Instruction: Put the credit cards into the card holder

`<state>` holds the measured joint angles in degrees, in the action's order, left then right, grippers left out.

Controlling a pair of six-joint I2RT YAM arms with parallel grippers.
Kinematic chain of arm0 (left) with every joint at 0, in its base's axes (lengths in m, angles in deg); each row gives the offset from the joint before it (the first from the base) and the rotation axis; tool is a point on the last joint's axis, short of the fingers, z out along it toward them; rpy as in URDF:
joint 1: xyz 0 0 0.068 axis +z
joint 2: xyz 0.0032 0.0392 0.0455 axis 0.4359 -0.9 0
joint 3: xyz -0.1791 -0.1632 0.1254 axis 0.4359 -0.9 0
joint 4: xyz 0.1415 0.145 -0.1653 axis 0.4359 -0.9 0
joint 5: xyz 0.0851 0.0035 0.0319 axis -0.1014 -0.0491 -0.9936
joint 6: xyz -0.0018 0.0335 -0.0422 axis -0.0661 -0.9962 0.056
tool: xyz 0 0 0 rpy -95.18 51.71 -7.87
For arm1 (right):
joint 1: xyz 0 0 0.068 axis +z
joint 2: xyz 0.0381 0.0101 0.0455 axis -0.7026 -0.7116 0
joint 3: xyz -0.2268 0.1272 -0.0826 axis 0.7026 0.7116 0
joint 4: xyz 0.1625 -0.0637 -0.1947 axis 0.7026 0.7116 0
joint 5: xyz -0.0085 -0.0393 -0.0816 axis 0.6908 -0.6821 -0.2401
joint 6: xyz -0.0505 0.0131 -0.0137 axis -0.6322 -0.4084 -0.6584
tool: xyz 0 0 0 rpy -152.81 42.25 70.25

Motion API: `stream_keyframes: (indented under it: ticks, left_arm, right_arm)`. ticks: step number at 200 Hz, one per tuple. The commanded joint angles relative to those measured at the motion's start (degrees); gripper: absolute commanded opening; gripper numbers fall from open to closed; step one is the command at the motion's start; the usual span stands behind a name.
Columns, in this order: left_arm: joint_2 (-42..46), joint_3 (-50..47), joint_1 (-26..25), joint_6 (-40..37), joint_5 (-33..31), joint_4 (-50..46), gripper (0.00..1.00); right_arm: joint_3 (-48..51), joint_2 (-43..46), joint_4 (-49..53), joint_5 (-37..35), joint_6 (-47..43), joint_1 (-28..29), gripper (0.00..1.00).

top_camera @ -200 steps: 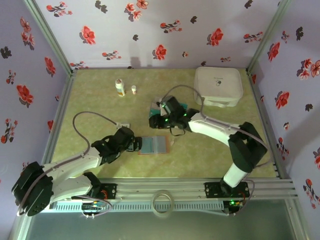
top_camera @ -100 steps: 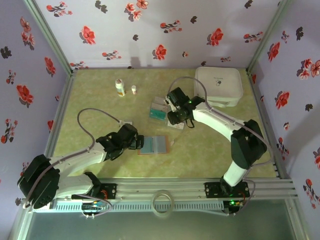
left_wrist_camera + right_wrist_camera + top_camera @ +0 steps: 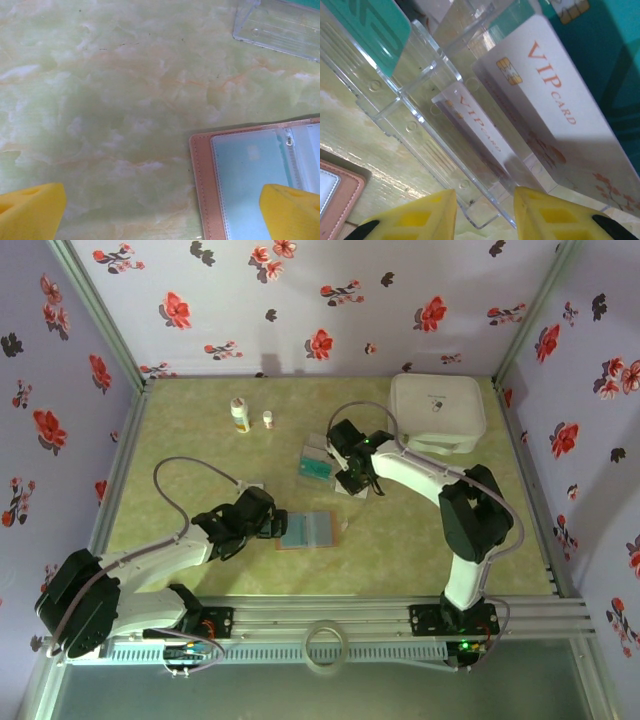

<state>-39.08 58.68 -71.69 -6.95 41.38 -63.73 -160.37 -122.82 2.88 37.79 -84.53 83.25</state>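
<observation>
Left gripper [image 3: 160, 212]: spread wide, empty, poised over the holder's edge.
Right gripper [image 3: 482, 200]: jaws narrowed at the tray [image 3: 420, 85] rim; gripping or not, I cannot tell.
Holder [image 3: 240, 185]: lying open, near the tray.
Cards: VIP card [image 3: 555, 110], teal card [image 3: 370, 25], both in the tray.
Progress: early, likely. One sleeve looks tinted (a card, perhaps), and the tray's cards are left to move.

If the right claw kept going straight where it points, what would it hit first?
Probably the near wall of the clear plastic tray, which lies right ahead of the right gripper, in line with the gap between its fingers. A white VIP card comes next, though depth is hard to judge.
</observation>
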Motion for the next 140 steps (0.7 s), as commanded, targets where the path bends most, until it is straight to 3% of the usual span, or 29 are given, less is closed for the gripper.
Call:
stream_keyframes:
  ticks: [1, 140]
  left_arm:
    - [-0.23, -0.06, 0.47, 0.79, 0.13, -0.48, 1.0]
    - [0.06, -1.53, 0.73, 1.57, 0.34, 0.67, 1.0]
  right_arm:
    - [-1.91, -1.31, 1.18, -0.92, -1.23, -0.33, 0.35]
    - [-1.67, -2.76, 1.91, 0.62, -1.94, -0.29, 0.18]
